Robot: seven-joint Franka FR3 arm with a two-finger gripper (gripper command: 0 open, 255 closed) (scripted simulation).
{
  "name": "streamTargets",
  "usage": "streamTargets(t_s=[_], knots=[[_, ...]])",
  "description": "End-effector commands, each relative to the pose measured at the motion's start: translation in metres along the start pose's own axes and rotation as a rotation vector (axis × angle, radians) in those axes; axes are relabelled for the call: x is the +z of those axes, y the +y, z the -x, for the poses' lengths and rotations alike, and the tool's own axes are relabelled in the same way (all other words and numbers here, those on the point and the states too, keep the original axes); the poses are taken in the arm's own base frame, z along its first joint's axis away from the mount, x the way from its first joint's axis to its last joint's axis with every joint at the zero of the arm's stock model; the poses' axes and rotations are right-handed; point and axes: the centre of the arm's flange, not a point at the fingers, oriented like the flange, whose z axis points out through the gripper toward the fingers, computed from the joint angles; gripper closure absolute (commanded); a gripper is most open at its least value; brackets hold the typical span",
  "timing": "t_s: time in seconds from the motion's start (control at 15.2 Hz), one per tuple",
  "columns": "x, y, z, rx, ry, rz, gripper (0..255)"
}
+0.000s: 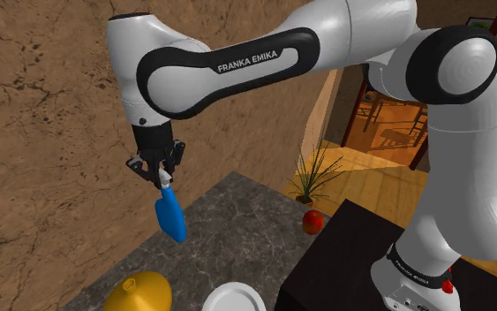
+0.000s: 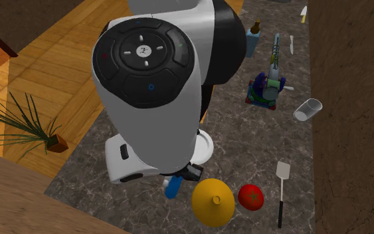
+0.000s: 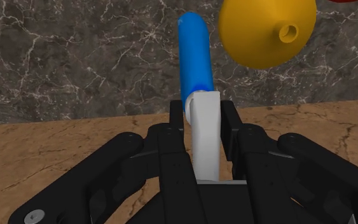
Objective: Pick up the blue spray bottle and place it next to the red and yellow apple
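The blue spray bottle (image 1: 171,217) hangs nozzle-up above the dark marble counter (image 1: 237,221), and my gripper (image 1: 161,179) is shut on its white head. In the wrist view the fingers (image 3: 175,121) clasp the white head (image 3: 206,137) and the blue body (image 3: 193,57) points away from the gripper (image 3: 203,113) over the counter. From the second exterior view the bottle (image 2: 172,187) peeks out under the arm, beside a yellow dome-shaped lid (image 2: 213,201). The red tomato (image 2: 251,197) lies just past that lid, toward the brown wall.
A white plate (image 2: 205,147) sits near the yellow lid (image 1: 139,293). A spatula (image 2: 281,189) lies by the tomato. Farther along the counter are a tipped glass (image 2: 306,110) and a blue-green object (image 2: 265,90). A potted plant (image 1: 315,177) stands off the counter's edge.
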Motion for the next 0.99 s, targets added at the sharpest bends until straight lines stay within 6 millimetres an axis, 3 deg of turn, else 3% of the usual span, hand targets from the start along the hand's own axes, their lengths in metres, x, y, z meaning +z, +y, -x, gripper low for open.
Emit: streamTargets(t_s=[0.0, 0.92], knots=[[-0.012, 0.000, -0.001, 0.000, 0.000, 0.000, 255], [-0.084, 0.001, -0.002, 0.000, 0.000, 0.000, 255]])
